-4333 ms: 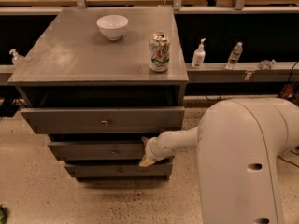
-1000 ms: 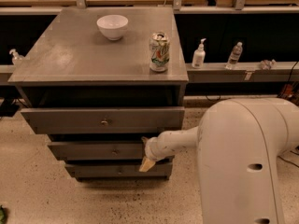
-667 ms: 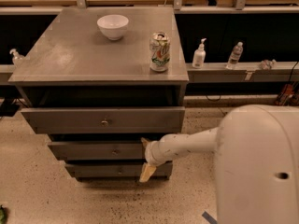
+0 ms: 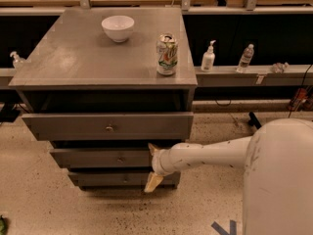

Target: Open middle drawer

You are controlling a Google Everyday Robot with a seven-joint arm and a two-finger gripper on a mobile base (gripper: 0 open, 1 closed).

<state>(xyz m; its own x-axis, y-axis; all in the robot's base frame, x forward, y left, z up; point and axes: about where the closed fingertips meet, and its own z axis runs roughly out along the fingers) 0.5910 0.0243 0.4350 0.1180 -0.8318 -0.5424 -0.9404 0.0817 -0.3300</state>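
The white arm's gripper [image 4: 153, 165] sits at the right end of the wide grey flat-fronted middle drawer [image 4: 98, 158] (second in the stack, slightly out). Its tan fingers [image 4: 152, 182] are spread apart, one above and one below the front panel; whether they touch it is unclear.

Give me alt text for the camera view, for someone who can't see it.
The robot's gripper sits at the right end of the middle drawer of a grey cabinet, jaws spread apart. A white bowl and a drink can stand on the cabinet's top.
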